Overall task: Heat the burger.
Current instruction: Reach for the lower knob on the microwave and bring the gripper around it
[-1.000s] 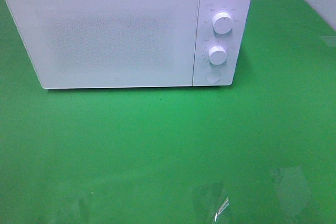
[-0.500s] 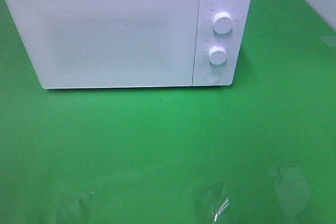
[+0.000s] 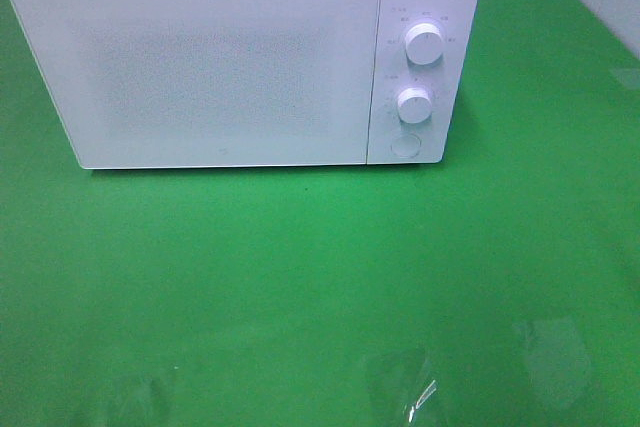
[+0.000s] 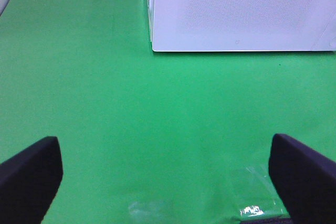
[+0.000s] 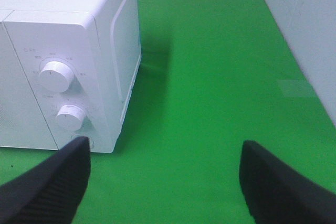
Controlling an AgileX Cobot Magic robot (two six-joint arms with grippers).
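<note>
The burger is out of view in every frame. A white microwave stands at the back of the green table with its door shut; two knobs and a round button sit on its right panel. It also shows in the left wrist view and the right wrist view. My left gripper is open and empty above the green surface, in front of the microwave's left end. My right gripper is open and empty, near the microwave's right front corner. Neither gripper shows in the exterior high view.
The green table cover spreads in front of and to the right of the microwave. Clear tape patches shine near the front edge. A pale wall borders the table on the right.
</note>
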